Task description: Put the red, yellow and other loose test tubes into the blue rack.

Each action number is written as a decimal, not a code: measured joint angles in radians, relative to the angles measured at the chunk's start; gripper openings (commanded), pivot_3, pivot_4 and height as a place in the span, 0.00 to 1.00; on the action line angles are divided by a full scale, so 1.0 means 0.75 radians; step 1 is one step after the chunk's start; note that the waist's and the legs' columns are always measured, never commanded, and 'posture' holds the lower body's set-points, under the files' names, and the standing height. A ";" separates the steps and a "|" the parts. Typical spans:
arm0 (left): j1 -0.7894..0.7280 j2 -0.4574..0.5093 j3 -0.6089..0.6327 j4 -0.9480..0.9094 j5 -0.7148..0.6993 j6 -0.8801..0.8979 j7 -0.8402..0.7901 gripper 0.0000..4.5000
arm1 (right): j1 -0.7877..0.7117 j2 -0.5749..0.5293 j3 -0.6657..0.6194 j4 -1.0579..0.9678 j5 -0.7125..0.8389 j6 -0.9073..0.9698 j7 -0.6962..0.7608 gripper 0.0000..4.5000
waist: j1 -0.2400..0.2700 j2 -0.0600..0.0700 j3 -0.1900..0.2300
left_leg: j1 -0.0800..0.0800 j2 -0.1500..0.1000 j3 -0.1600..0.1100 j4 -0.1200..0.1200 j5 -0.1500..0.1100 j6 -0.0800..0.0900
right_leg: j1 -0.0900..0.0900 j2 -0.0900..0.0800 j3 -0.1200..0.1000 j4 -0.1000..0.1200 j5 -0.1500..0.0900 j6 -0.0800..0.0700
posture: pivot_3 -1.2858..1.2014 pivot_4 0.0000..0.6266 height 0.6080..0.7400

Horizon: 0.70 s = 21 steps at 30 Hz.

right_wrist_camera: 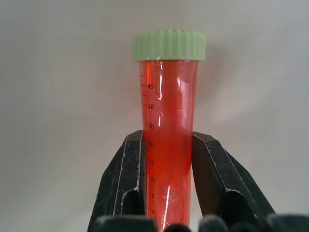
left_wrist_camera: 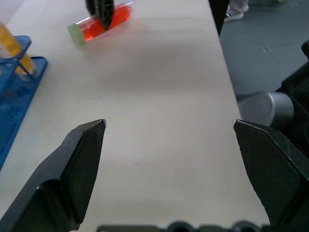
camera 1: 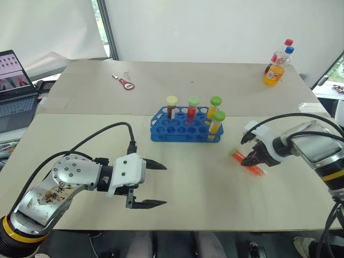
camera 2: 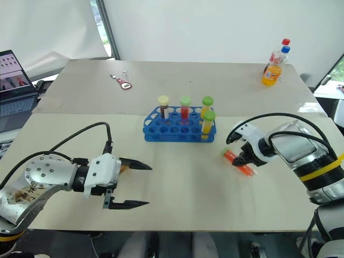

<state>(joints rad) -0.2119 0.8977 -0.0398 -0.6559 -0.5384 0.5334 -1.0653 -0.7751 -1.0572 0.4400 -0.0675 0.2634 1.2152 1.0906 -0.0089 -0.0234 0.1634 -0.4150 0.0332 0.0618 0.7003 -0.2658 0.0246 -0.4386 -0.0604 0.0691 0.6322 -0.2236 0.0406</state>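
Right claw point(camera 1: 252, 159) clamped mid-barrel on smooth, rigid, light red tube point(right_wrist_camera: 166, 140) held just above worktop point(camera 1: 204, 183), likely slippery; left claw point(camera 1: 156, 184) wide open, empty.

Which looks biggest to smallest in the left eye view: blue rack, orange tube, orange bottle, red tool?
1. Blue rack, clearly the largest.
2. Orange tube, held just above the table in the shut right gripper.
3. Orange bottle; about the tube's size but farther away, so these two are unsure.
4. Red tool, smallest, also far back.

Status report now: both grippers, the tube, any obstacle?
Right gripper shut on red tube, held just above table. Left gripper open, empty. Blue rack holds four tubes. Path unobstructed.
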 measured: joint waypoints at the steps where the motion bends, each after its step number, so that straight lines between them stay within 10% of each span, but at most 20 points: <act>1: 0.014 -0.021 0.049 0.009 -0.027 0.006 0.019 1.00 | 0.028 -0.003 -0.070 -0.085 0.043 0.035 0.001 0.21 | -0.001 0.000 0.000 | 0.000 0.001 -0.001 0.000 0.000 0.000 | 0.000 0.000 0.000 0.000 0.000 0.000 | 0.52 0.24 0.95; 13: 0.089 -0.163 0.217 0.216 -0.014 -0.054 0.202 1.00 | 0.228 0.985 -0.627 -0.453 0.195 -0.276 -0.628 0.21 | 0.007 -0.002 -0.001 | 0.000 -0.002 -0.004 0.003 0.001 -0.002 | 0.000 -0.001 -0.001 0.011 0.001 0.001 | 0.52 0.24 0.95; 21: 0.026 -0.193 0.216 0.179 -0.055 0.009 0.270 1.00 | 0.323 1.202 -0.552 -0.139 -0.075 -0.920 -0.915 0.21 | -0.007 -0.002 -0.001 | 0.001 -0.001 -0.001 0.001 0.003 -0.004 | -0.001 0.000 -0.001 0.012 0.002 0.000 | 0.52 0.24 0.95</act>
<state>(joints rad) -0.1923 0.7528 0.1221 -0.5214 -0.5796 0.5404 -0.8630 -0.5327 -0.1557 0.0260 -0.1718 0.2075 0.5251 0.4041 -0.0141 -0.0249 0.1624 -0.4140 0.0323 0.0611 0.7013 -0.2639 0.0213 -0.4392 -0.0603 0.0683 0.6411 -0.2224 0.0405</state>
